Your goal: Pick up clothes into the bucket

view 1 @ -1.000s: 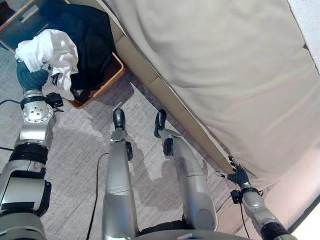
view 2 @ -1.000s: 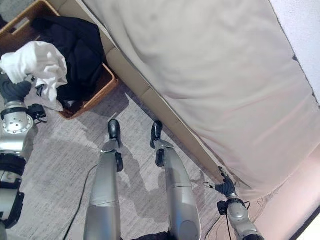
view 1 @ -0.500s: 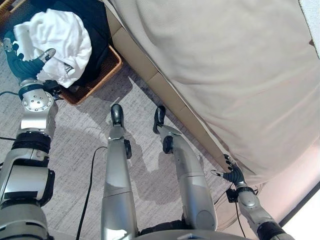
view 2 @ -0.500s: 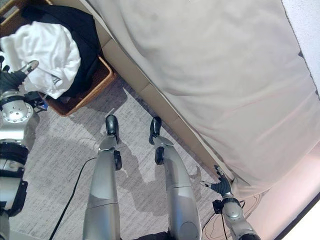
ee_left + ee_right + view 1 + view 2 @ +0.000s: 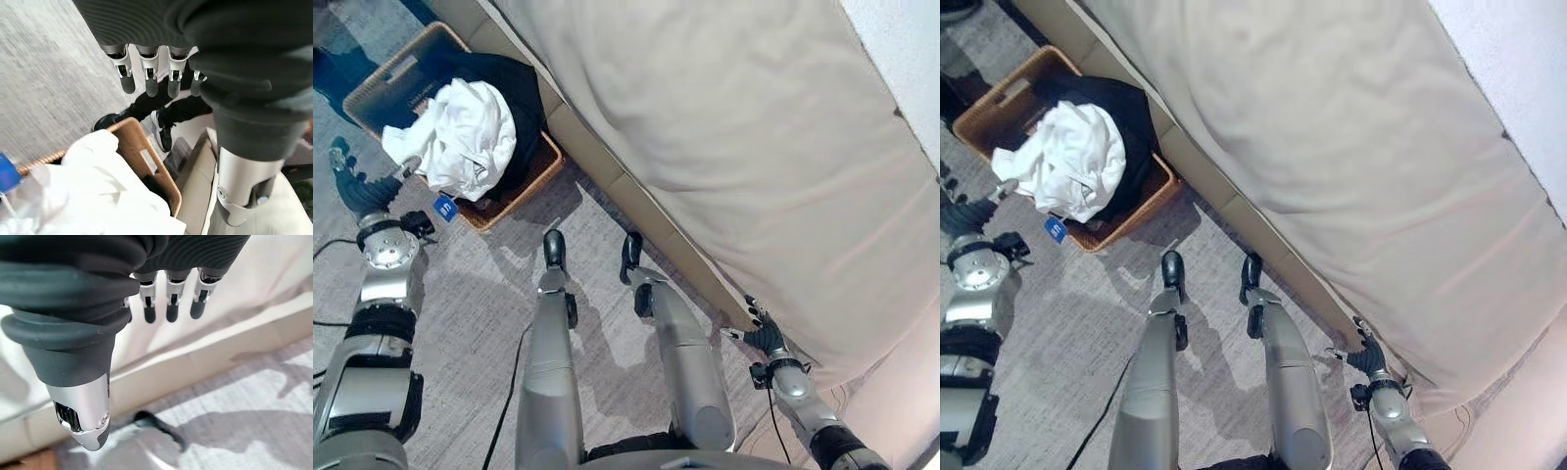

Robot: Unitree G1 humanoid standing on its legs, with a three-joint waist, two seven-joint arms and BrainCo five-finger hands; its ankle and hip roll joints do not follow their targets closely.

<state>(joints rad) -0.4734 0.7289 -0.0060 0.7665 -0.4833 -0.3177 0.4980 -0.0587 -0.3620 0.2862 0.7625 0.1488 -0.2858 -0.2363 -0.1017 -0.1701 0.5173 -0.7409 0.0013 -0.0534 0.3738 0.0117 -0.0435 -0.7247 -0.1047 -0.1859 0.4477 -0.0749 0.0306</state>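
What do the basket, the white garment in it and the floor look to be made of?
Basket: brown woven wicker or rattan by its ribbed, matte weave. White garment: soft thin cloth, probably cotton, crumpled into loose matte folds. Floor: grey carpet, short pile with fine streaks. Exact fibres can't be told.

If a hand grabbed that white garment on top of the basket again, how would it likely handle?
The white garment lies crumpled in soft folds, so it would probably flop and drape. It spills over the wicker basket rim, so it might snag or slide out. It looks light.
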